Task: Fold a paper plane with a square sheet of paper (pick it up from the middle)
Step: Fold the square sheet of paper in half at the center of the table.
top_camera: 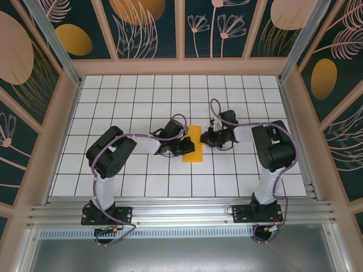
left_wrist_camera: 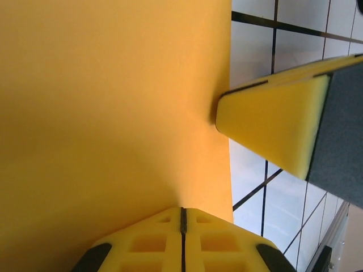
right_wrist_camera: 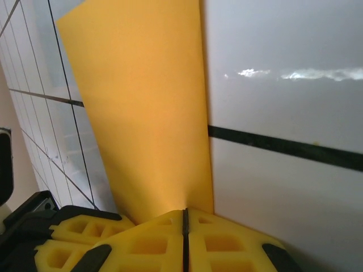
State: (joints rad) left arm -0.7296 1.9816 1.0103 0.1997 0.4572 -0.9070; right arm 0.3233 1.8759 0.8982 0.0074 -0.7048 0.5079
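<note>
Left hand and right hand are both pressing on the sheet of paper at mid-tabletop.
The orange-yellow sheet is lying as a narrow folded strip on the white gridded tabletop, between the two arms. The left hand is pressing down on top of it, inside its edges, fingers pressed together. The right hand is pressing on it near its right edge likewise, slightly farther from the bases.
</note>
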